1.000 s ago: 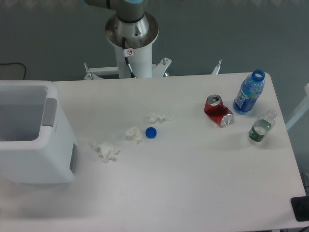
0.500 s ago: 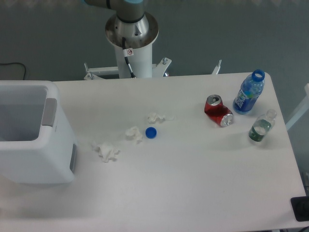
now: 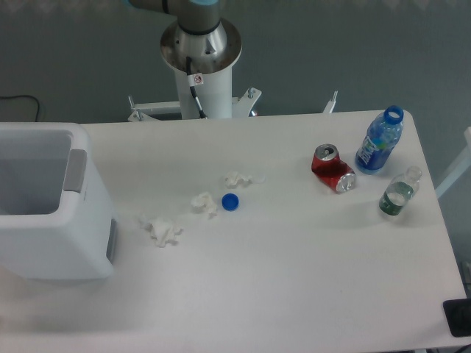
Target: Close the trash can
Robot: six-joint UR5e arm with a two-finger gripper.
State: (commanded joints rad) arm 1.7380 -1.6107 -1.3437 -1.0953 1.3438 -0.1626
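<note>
The trash can (image 3: 70,235) is a large white boxy bin at the table's left edge, partly cut off by the frame. Its top stands open, showing a grey hollow inside. A grey tab (image 3: 75,170) runs along its right rim and a grey patch (image 3: 112,240) marks its right side. Only the arm's base column (image 3: 201,62) shows, behind the table's far edge. The gripper is out of view.
Three crumpled white tissues (image 3: 161,230) (image 3: 204,203) (image 3: 239,179) and a blue bottle cap (image 3: 230,201) lie mid-table. At the right are a red can on its side (image 3: 333,168), a blue bottle (image 3: 380,141) and a small clear bottle (image 3: 398,193).
</note>
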